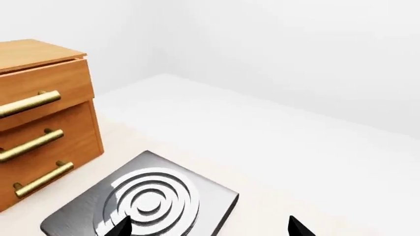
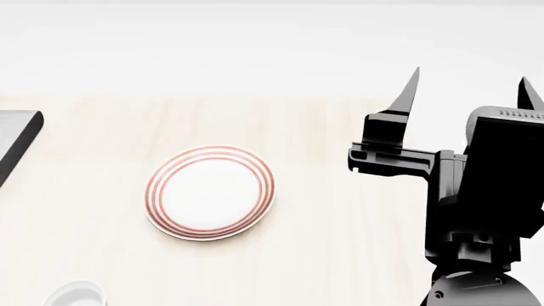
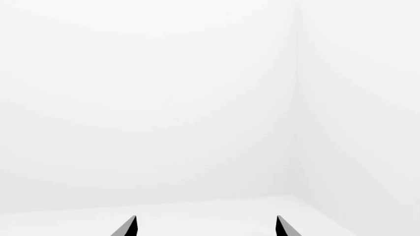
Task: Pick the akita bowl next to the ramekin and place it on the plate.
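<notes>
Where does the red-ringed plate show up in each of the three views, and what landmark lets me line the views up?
Head view: the plate lies on the table, left of centre, nothing on it.
Left wrist view: not in it; that view shows a wooden drawer unit and a metal slab with raised rings.
Right wrist view: not in it; only white walls and the right hand's fingertips.
Shared landmark: the dark slab at the head view's left edge is probably the left wrist's metal slab.

No text, label, brand, number or sign is showing readably in any view; nothing near either end effector is carrying lettering.
</notes>
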